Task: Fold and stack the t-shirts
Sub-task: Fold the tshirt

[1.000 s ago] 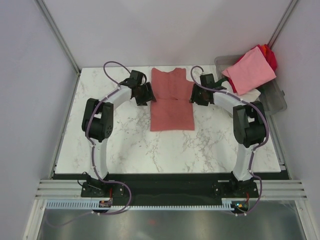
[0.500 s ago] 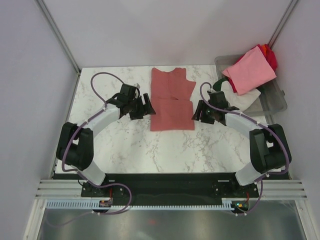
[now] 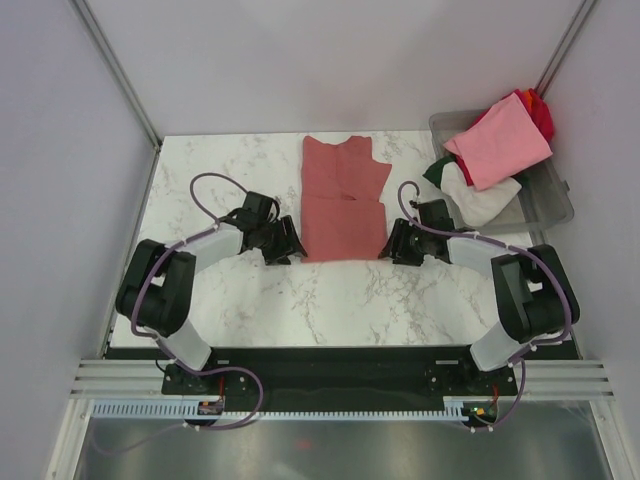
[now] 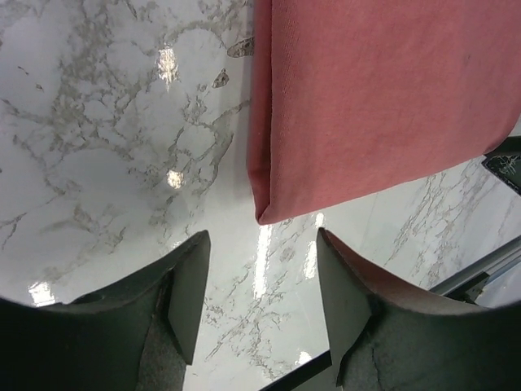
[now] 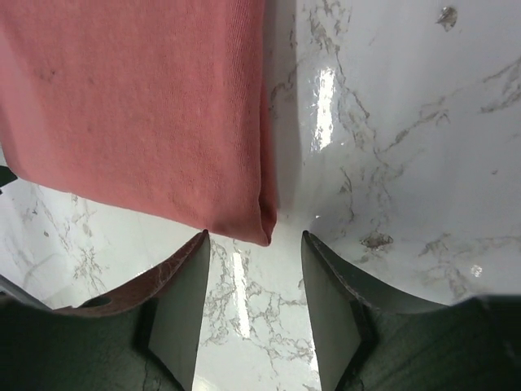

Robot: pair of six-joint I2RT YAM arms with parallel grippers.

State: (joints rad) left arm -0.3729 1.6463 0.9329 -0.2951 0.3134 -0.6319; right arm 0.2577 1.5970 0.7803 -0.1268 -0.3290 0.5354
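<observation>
The dusty brick-red t-shirt [image 3: 343, 198] lies flat on the marble table, folded into a long strip, collar end at the far side. My left gripper [image 3: 286, 243] is open and empty, low at the shirt's near left corner [image 4: 264, 213], which sits just ahead of its fingertips. My right gripper [image 3: 395, 241] is open and empty at the near right corner [image 5: 262, 232]. A light pink shirt [image 3: 497, 142], a bright red one [image 3: 540, 112], a white one [image 3: 478, 195] and a dark green one [image 3: 436, 170] are piled at the far right.
A clear grey plastic tub [image 3: 553, 198] holds the piled shirts at the far right corner. The marble table [image 3: 240, 290] ends at a black rail at the near edge. Grey walls and metal posts close in the left, far and right sides.
Both arms have drawn back toward me from the shirt's middle to its near corners and stayed low over the table. The shirt's near edge has not moved.
</observation>
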